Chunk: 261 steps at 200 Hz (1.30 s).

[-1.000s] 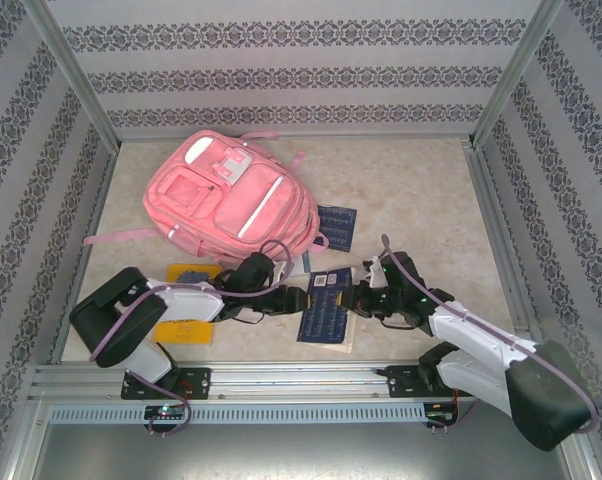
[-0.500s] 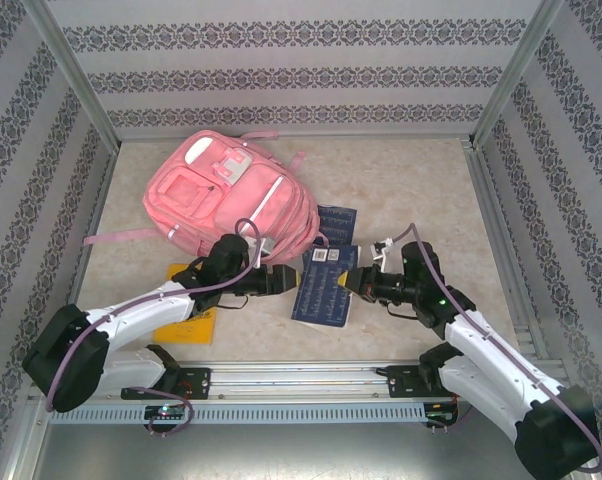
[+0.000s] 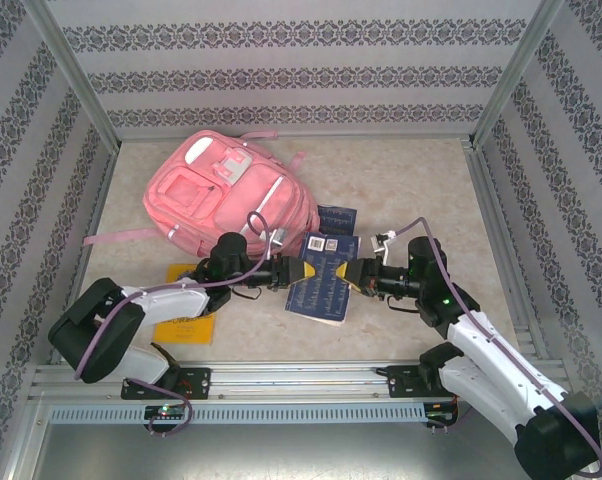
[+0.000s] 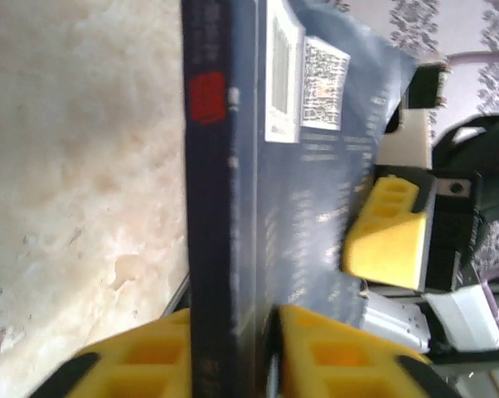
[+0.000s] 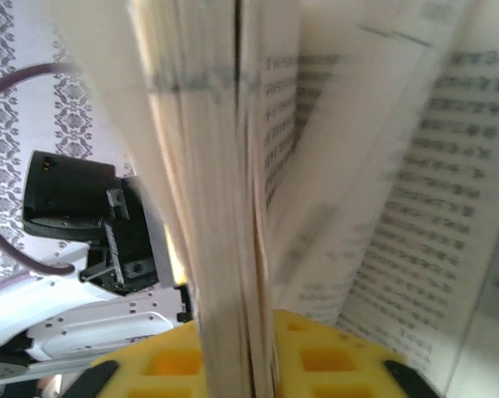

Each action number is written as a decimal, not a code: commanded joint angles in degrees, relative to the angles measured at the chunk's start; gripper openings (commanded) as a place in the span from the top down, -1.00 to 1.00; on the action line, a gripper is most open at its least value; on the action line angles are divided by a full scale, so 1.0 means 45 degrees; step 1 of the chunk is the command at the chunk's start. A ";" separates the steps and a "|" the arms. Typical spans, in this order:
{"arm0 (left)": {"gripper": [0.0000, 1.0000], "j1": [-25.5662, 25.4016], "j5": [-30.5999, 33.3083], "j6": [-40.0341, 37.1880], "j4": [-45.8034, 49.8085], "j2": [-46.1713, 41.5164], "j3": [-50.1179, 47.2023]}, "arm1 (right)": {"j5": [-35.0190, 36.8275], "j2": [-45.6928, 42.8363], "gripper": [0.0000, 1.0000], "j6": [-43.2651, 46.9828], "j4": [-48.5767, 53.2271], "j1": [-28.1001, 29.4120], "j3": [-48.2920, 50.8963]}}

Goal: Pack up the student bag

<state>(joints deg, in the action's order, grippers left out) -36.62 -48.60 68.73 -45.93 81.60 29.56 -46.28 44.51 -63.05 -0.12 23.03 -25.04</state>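
1. Floral-striped wallpaper panels (image 3: 281,75) close in a pale marbled table (image 3: 411,180), with metal rails (image 3: 301,378) running along its near edge
2. At the far left of the table lies the student bag (image 3: 231,200), flat with its front pockets facing up and one pink strap (image 3: 116,237) trailing toward the left wall; neither arm touches it
3. Just in front of the bag's near right corner, a dark blue book (image 3: 321,285) is held between the two arms, tilted; whether it clears the table I cannot tell
4. The left gripper (image 3: 299,270) has the book's left edge; in the left wrist view its yellow fingers (image 4: 142,361) are closed tight on the spine, one on each side
5. The right gripper (image 3: 353,276) has the opposite edge; in the right wrist view its yellow fingers (image 5: 332,365) pinch a bundle of pages, while other printed pages fan loose to the right
6. A second dark blue booklet (image 3: 337,218) lies flat just beyond the held book, beside the bag's right side
7. A yellow booklet (image 3: 186,328) lies near the rails, partly under the left arm
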 commanded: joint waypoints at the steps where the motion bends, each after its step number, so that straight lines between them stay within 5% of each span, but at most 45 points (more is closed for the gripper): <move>1: 0.95 0.0255 -0.0620 0.1192 -0.2870 -0.0015 -0.0074 | 0.0105 -0.0067 0.20 0.0617 0.0389 -0.0035 -0.0656; 48: 1.00 0.1318 -0.0394 0.1008 -0.1751 -0.1879 -0.0266 | 0.3382 -0.0321 -0.24 0.3929 0.5387 -0.0142 -0.1965; 68: 1.00 0.1336 -0.0362 0.0443 -0.0548 -0.2846 0.0058 | 0.2273 -0.0280 -0.51 0.3164 0.3824 -0.0137 -0.1520; 92: 1.00 0.1326 -0.0348 -0.0067 0.0436 -0.3578 0.0413 | 0.0200 -0.0341 -0.84 0.0441 -0.0901 -0.0147 -0.0558; 111: 1.00 0.1340 -0.0393 -0.0481 0.1158 -0.3831 0.0627 | -0.0149 -0.0460 -0.86 -0.0378 -0.2369 -0.0155 -0.0664; 157: 1.00 0.1331 -0.0626 -0.0778 0.1661 -0.4210 0.0854 | 0.0744 -0.1465 -0.85 0.1276 -0.0405 -0.0148 -0.1163; 172: 1.00 0.1312 -0.0568 -0.0800 0.1629 -0.4430 0.0709 | 0.0402 -0.1567 -0.85 0.1189 -0.1313 0.0157 -0.0908; 226: 1.00 0.1256 -0.0922 0.1526 -0.3059 -0.3760 -0.0455 | 0.0745 -0.0277 -0.90 0.1912 -0.1467 0.1648 -0.1526; 261: 1.00 0.1185 -0.1187 0.2074 -0.4033 -0.3534 -0.0582 | 0.0548 0.0275 -0.63 0.1399 -0.2649 0.1875 -0.1642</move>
<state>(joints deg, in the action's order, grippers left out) -30.74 -51.83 74.76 -52.71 65.89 27.20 -43.31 44.77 -56.16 -5.98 30.41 -30.59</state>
